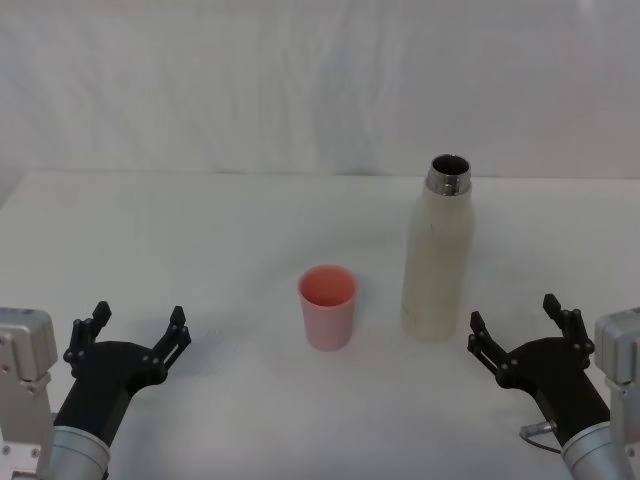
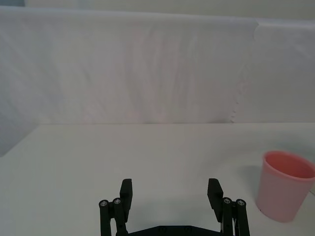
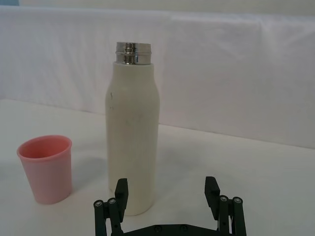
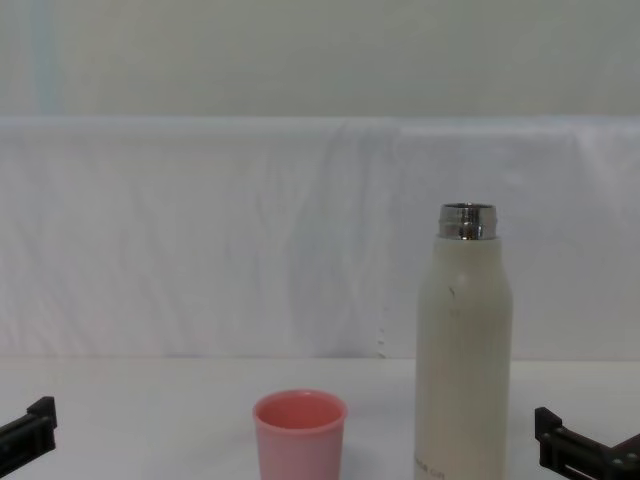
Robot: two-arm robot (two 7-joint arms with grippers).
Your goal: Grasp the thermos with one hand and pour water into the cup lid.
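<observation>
White cloth covers the table (image 1: pixel 200 230) and hangs as a backdrop behind it. At the near edge on the right, the right gripper (image 1: pixel 520 337) rests with its fingers spread wide, empty, just short of the thermos (image 1: pixel 438 260), which stands upright and uncapped right of the table's middle; this nearness probably marks it as the grasping arm. Beside the thermos, apart from it and toward the left, the cup lid (image 1: pixel 327 306) sits mouth up, likely placed close so a tilt of the bottle would reach it. Toward the near left corner, the left gripper (image 1: pixel 138 334) idles, equally wide and empty. One thermos, one cup lid, two grippers; nothing is held yet.
</observation>
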